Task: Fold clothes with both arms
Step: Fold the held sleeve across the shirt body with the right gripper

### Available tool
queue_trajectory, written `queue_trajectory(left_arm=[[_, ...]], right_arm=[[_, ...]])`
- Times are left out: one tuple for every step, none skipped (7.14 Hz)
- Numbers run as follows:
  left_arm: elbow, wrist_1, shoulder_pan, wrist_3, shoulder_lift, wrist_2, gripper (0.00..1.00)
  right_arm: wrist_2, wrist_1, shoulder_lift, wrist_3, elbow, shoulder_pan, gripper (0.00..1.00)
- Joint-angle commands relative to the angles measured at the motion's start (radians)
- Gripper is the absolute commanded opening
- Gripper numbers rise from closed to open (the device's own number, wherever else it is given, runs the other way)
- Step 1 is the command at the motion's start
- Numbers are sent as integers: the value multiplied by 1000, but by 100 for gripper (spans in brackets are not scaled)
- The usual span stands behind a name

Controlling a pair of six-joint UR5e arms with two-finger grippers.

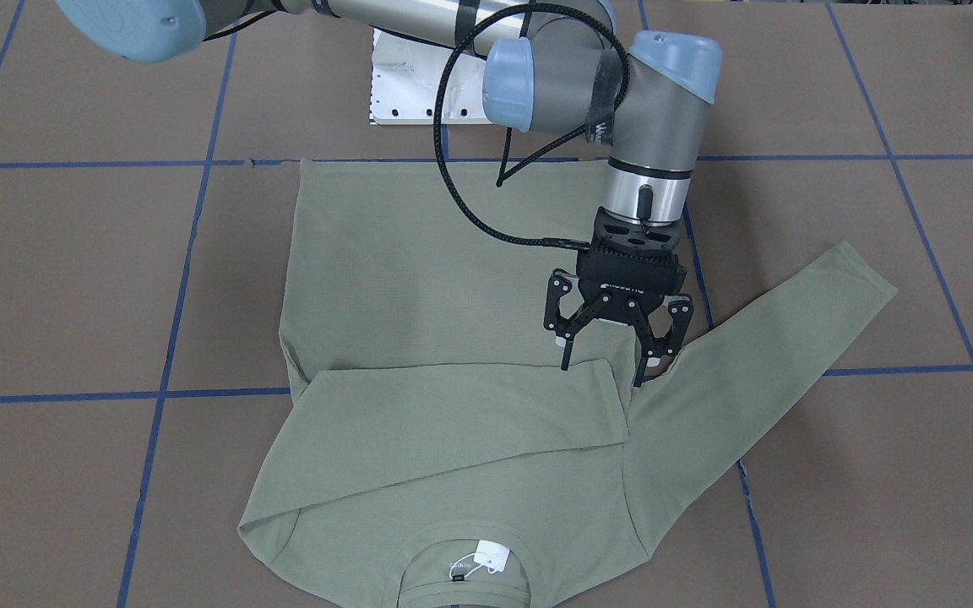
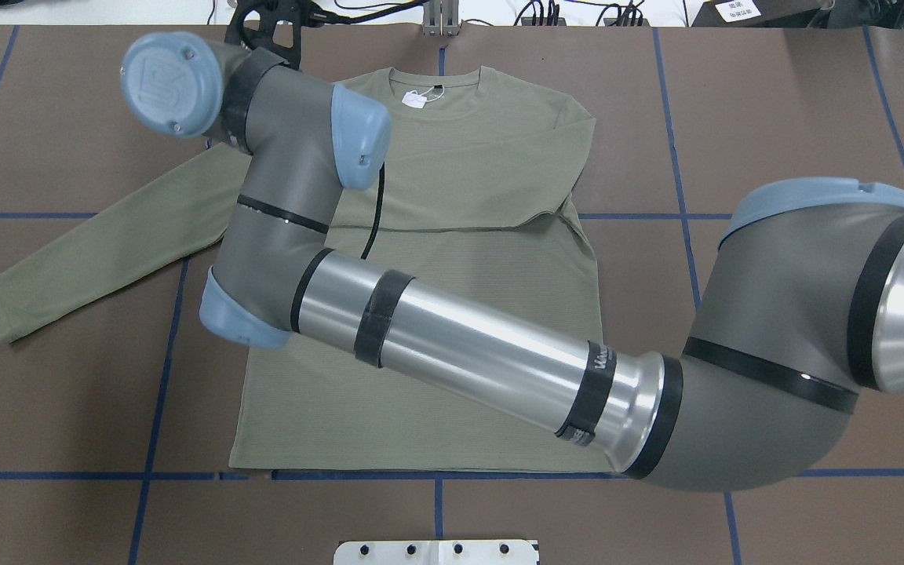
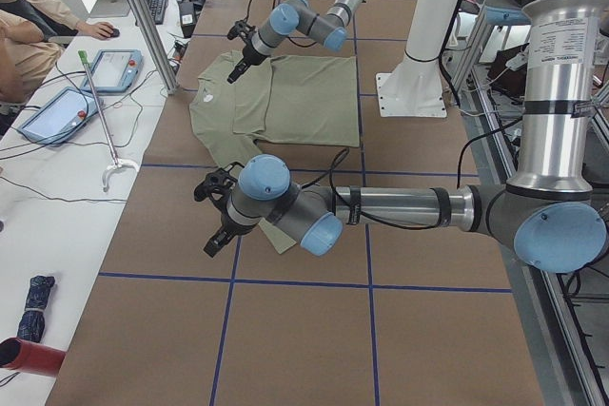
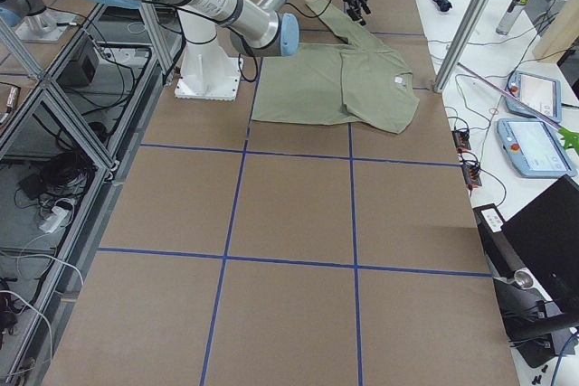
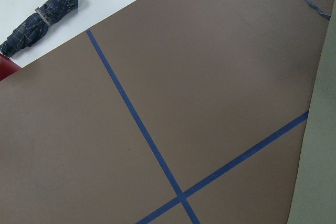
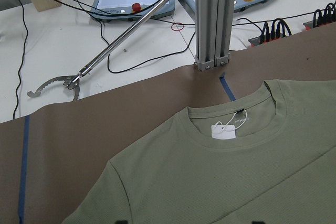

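Green shirt (image 1: 419, 279): flat at centre frame on the table (image 1: 73, 279), collar at bottom edge, one sleeve (image 1: 470, 414) folded across the chest, other sleeve (image 1: 774, 355) splayed right, probably next. Right gripper (image 1: 603, 374): spread wide, empty, over the folded sleeve's end, seemingly letting that fold lie. Left gripper (image 3: 213, 223): lower left of the side view, apparently parked off the cloth; fully open.
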Motion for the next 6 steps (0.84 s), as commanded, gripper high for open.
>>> queue_trajectory(left_arm=[[-28,-44,10,-4,-13,-3,100],[-30,-102,89,-60,-13,-17,100],[-30,-190,182,-193,-1,-10,100],[-27,-307,270,-349,34,6,100],[-27,-404,371,-427,76,94,100],[-25,-429,456,-491,90,136,100]], right_arm=[[330,-55,-69,-152,95,147,100],[423,-119,-196,-290,248,208,100],[535,-121,-346,-404,408,291,100],[640,-121,-470,-526,520,366,100],[704,-121,-594,-661,624,443,100],[782,-121,-725,-787,707,538,100]])
